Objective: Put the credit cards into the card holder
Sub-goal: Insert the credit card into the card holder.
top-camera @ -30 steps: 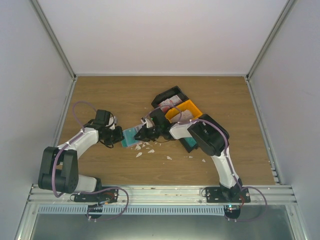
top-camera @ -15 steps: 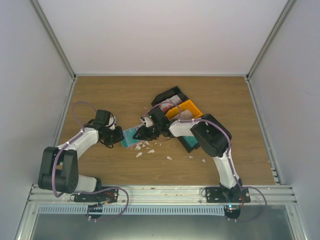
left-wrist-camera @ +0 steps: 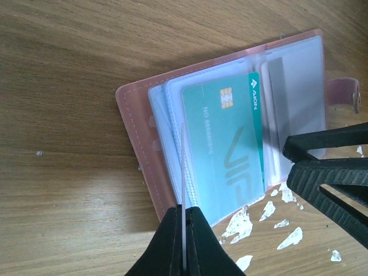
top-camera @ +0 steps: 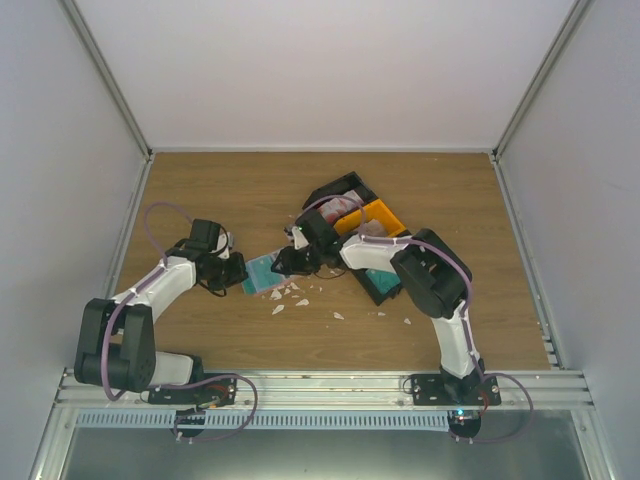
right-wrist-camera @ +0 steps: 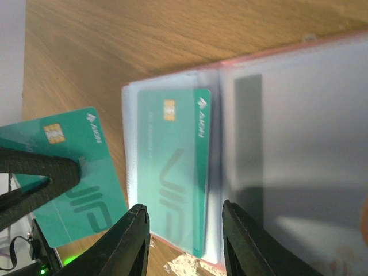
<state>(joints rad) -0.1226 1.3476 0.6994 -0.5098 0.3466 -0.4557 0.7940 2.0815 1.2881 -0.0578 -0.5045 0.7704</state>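
Roughly mid-surface, between the two arms, we see the card holder (left-wrist-camera: 135, 132) lying open like a book on the surface (left-wrist-camera: 69, 69). Its clear pockets face up so cards can slide in. One teal card (left-wrist-camera: 224, 155) already sits inside a pocket. A second teal card (right-wrist-camera: 86, 195) stands on edge just over the holder's left side, and we judge it is staged for another pocket. The left gripper (left-wrist-camera: 183, 215) is clenched on that card's upper edge. The right gripper (right-wrist-camera: 183, 207) hovers right over the pocketed card with its jaws partly apart and nothing between them, so we call it released. We can't tell whether it touches the plastic. White scraps (left-wrist-camera: 270, 210) litter the wood just beside the holder. The bins (top-camera: 375, 215) sit beyond, partly hidden by the right arm.
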